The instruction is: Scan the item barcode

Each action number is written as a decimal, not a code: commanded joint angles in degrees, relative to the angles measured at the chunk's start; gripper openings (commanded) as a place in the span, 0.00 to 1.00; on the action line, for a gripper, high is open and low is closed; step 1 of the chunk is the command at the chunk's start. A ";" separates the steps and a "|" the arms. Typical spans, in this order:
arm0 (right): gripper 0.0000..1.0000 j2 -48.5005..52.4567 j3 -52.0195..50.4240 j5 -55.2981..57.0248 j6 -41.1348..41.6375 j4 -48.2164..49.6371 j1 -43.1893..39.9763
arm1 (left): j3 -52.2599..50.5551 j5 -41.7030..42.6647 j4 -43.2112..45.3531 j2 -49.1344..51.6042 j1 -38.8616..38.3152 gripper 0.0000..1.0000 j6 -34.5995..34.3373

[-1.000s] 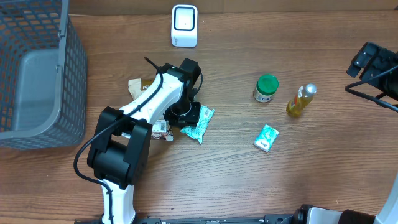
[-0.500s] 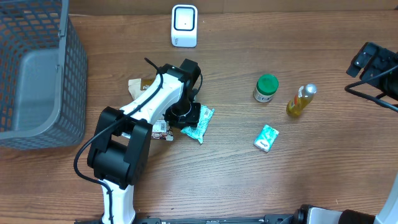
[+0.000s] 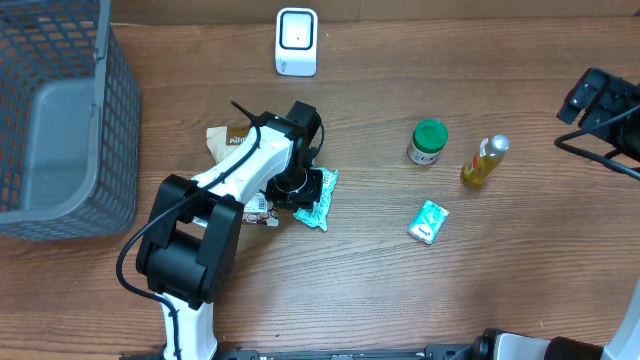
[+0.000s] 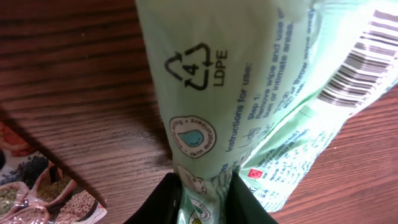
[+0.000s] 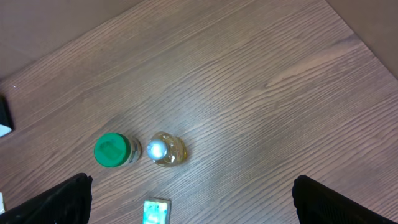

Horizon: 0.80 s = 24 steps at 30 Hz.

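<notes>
A pale green wipes packet lies on the wooden table at centre left, and my left gripper is down on it. In the left wrist view the packet fills the frame, pinched at its lower end between the two black fingers of the left gripper. Its barcode shows at the upper right. A white scanner stands at the table's far edge. My right gripper hangs high over the right side, open and empty.
A grey basket fills the left. A brown snack packet and a printed sachet lie beside the left arm. A green-lidded jar, a yellow bottle and a small green box stand to the right.
The left gripper's jaws have closed in on the green packet, and the packet has shifted slightly under it. The right arm has not moved.
</notes>
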 commanded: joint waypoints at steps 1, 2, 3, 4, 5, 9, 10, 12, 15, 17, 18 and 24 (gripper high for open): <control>1.00 -0.04 0.09 0.13 -0.22 0.17 -0.13 | -1.60 -1.44 -0.09 0.11 0.26 0.28 -0.13; 1.00 -0.04 0.09 0.13 -0.22 0.17 -0.13 | -1.60 -1.42 -0.15 0.11 0.26 0.30 -0.07; 1.00 -0.04 0.09 0.13 -0.22 0.15 -0.13 | -1.44 -1.18 -0.26 0.11 0.26 0.29 0.81; 1.00 -0.04 0.09 0.13 -0.22 0.17 -0.13 | -1.14 -0.63 -0.48 0.11 0.31 0.28 1.99; 1.00 -0.04 0.09 0.13 -0.22 0.17 -0.13 | -0.48 -0.26 -1.16 0.11 0.39 0.26 3.04; 1.00 -0.04 0.09 0.13 -0.22 0.15 -0.13 | 4.02 -0.13 -4.28 0.11 1.03 0.30 4.00; 1.00 -0.04 0.09 0.13 -0.22 0.15 -0.13 | 5.05 -0.13 -4.42 0.11 1.01 0.32 5.27; 1.00 -0.04 0.09 0.13 -0.22 0.17 -0.13 | 6.84 -0.13 -4.50 0.11 0.98 0.34 8.90; 1.00 -0.04 0.09 0.13 -0.22 0.17 -0.13 | 8.92 -0.15 -5.66 0.11 0.76 0.35 13.16; 1.00 -0.04 0.09 0.13 -0.22 0.17 -0.13 | 10.03 -0.87 -7.19 0.11 0.68 0.36 14.84; 1.00 -0.04 0.09 0.13 -0.22 0.15 -0.13 | 10.54 -1.44 -7.98 0.11 0.68 0.37 14.86; 1.00 -0.04 0.09 0.13 -0.22 0.15 -0.13 | 11.06 -2.40 -13.99 0.11 2.19 0.36 8.33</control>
